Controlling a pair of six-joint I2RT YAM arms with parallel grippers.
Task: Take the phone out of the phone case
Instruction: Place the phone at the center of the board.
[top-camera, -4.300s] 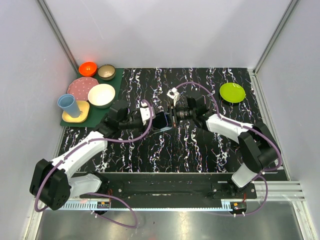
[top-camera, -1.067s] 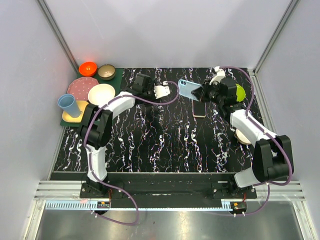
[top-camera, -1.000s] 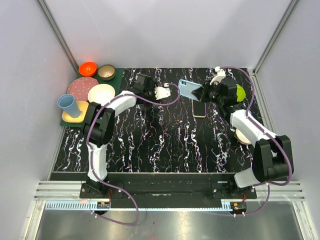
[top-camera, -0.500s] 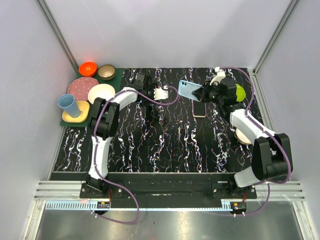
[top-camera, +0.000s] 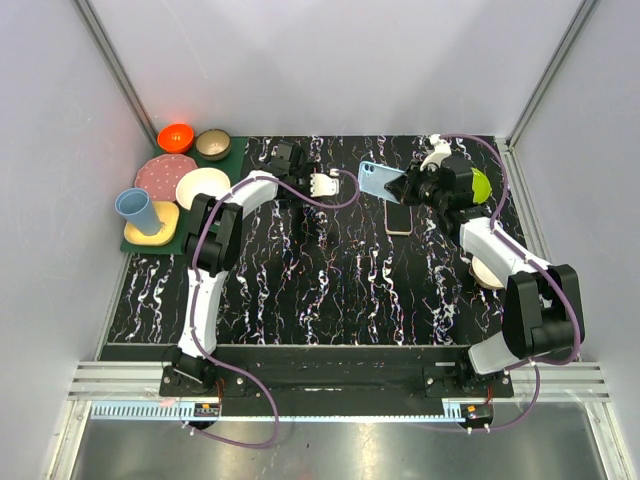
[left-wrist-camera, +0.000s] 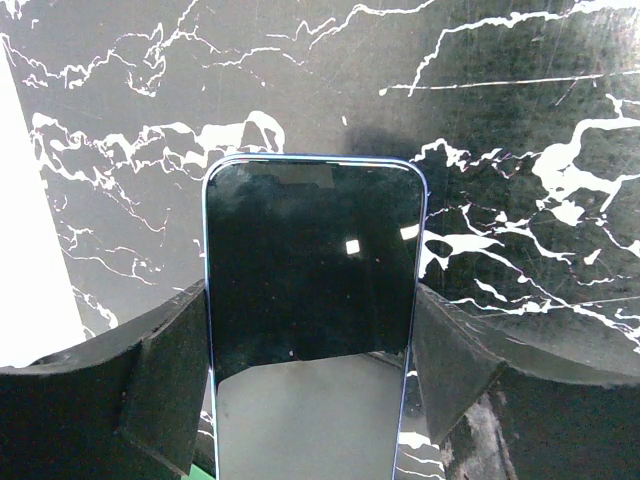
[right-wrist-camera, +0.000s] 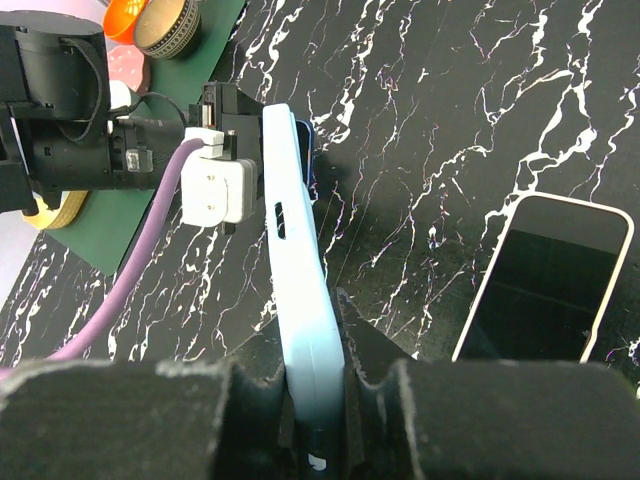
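My right gripper (top-camera: 405, 185) (right-wrist-camera: 312, 370) is shut on a light blue phone case (top-camera: 378, 180) (right-wrist-camera: 300, 290), held edge-up above the back of the table. My left gripper (left-wrist-camera: 312, 370) is shut across a dark-screened phone with a thin blue rim (left-wrist-camera: 312, 290). In the right wrist view a sliver of that phone's dark blue edge (right-wrist-camera: 311, 150) shows just behind the case, beside the left wrist's white block (right-wrist-camera: 212, 190). In the top view this phone is hidden by the left wrist. A second phone with a pale rim (top-camera: 398, 217) (right-wrist-camera: 545, 285) lies screen-up on the table.
A green plate (top-camera: 484, 187) lies behind the right wrist. At the back left a green mat (top-camera: 232, 160) holds an orange bowl (top-camera: 176, 137), a brown bowl (top-camera: 213, 144), a pink plate (top-camera: 158, 175), a white bowl (top-camera: 203, 190) and a blue cup (top-camera: 137, 212).
Four seconds ago both grippers met at the table's middle; now they are at the back. Over the last second the left elbow swung toward the back while its gripper stayed; the right arm held still.
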